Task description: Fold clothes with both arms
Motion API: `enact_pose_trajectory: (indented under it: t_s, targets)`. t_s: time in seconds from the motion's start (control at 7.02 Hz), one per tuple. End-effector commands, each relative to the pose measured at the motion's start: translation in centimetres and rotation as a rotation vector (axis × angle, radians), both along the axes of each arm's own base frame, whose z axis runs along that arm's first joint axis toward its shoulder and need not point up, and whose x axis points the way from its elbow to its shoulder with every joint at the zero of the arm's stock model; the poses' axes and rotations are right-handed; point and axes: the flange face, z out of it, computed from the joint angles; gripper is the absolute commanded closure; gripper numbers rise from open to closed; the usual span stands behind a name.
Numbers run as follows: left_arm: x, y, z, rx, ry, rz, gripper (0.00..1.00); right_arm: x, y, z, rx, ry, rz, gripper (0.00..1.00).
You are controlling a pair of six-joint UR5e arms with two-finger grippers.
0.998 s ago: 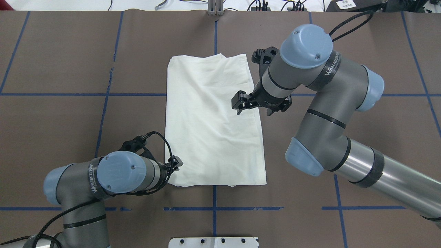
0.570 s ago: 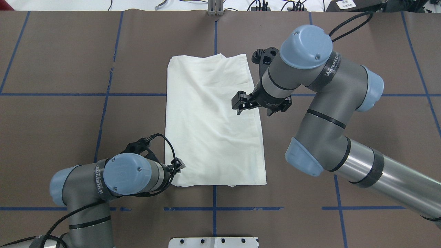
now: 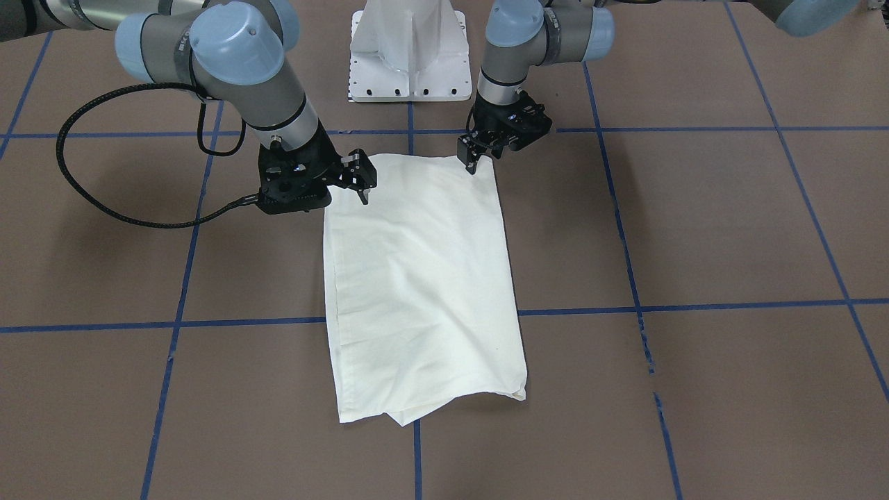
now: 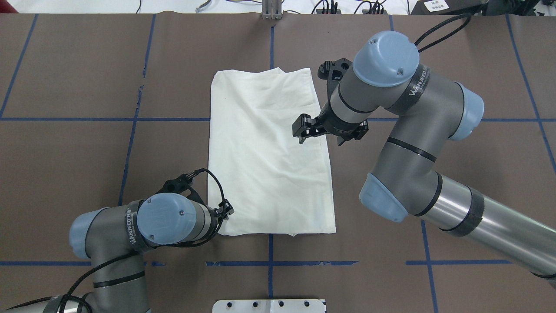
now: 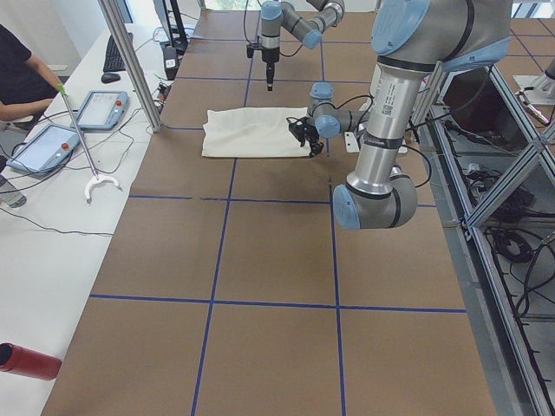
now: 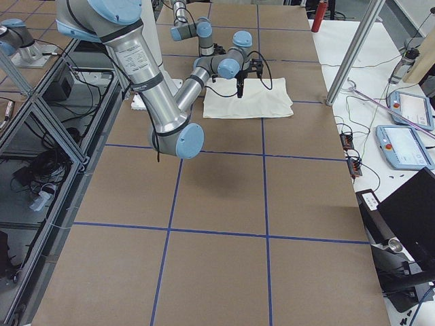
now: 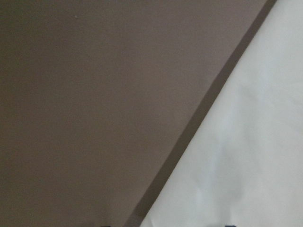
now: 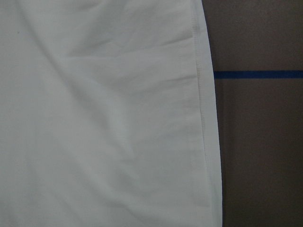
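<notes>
Shirt (image 4: 269, 152): cream, folded to a plain long rectangle, flat on the brown table (image 4: 65, 152) just beyond the white base (image 4: 269, 305), its long sides running away from the base.
Left gripper (image 4: 225, 211): low at the shirt corner nearest the base; its jaws are apart; I cannot tell whether they are moving.
Right gripper (image 4: 302, 131): farther from the base, above the shirt's right long edge; its jaws are wide open.
Risk: lifting one corner alone, or pinching only the top layer, could drag the layers askew.

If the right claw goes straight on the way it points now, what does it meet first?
Probably the shirt, near its hemmed edge; the right claw points down over it, height unclear.
</notes>
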Motion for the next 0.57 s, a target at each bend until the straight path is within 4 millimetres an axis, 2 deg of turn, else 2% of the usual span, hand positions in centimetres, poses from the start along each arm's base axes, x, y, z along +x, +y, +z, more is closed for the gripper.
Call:
enact_pose_trajectory:
  t_s: [0.0,0.14,0.43]
  targets:
    - [-0.04,-0.09,0.07,0.006,-0.002,0.002,0.72,0.04,-0.04,0.11,0.002,0.002,0.001,0.00]
    - [0.01,0.00,0.05,0.006,-0.001,0.004,0.79,0.17,-0.17,0.01,0.004,0.001,0.001,0.00]
    - [-0.11,0.01,0.08,0.009,0.000,0.004,1.00,0.21,-0.27,0.06,0.005,0.002,0.002,0.00]
